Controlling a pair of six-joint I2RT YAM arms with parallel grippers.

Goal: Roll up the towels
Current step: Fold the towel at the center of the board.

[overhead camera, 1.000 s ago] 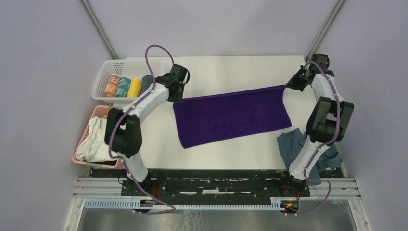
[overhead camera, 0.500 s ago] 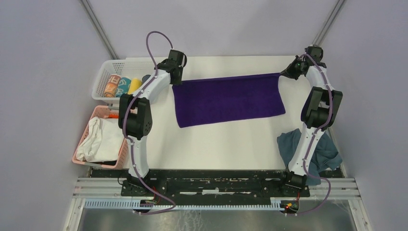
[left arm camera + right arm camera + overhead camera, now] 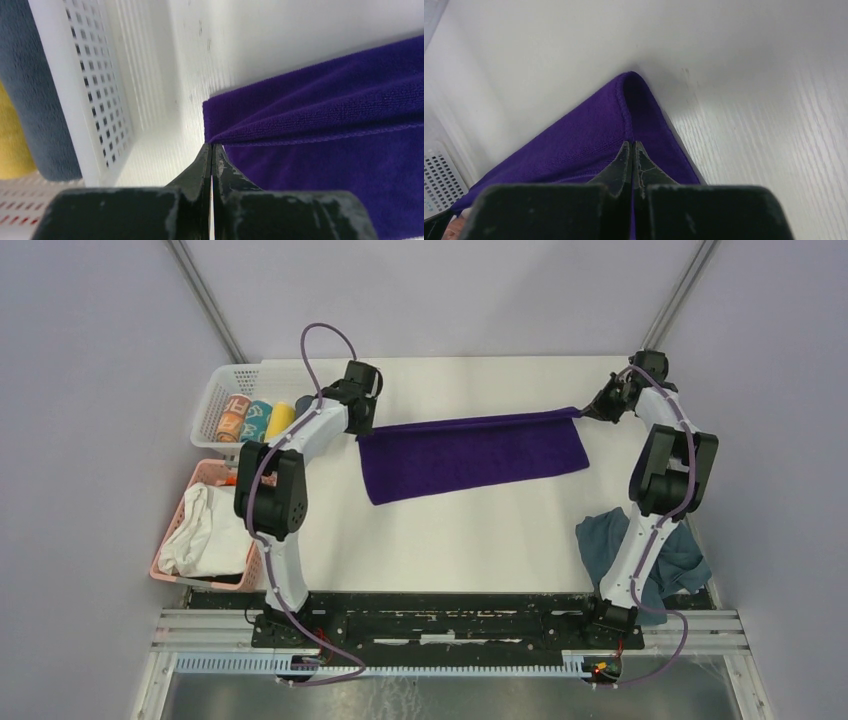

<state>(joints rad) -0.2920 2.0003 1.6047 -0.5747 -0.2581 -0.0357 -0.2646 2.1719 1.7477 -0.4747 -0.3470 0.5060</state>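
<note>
Pinching the far corners of the deep purple cloth towel (image 3: 470, 455), both clamped fully closed, the left tool (image 3: 362, 428) and right tool (image 3: 585, 412) are drawing its 12 o'clock edge back toward 6 o'clock over the mid-worktop (image 3: 480, 540), apparently starting a lengthwise fold before rolling.
</note>
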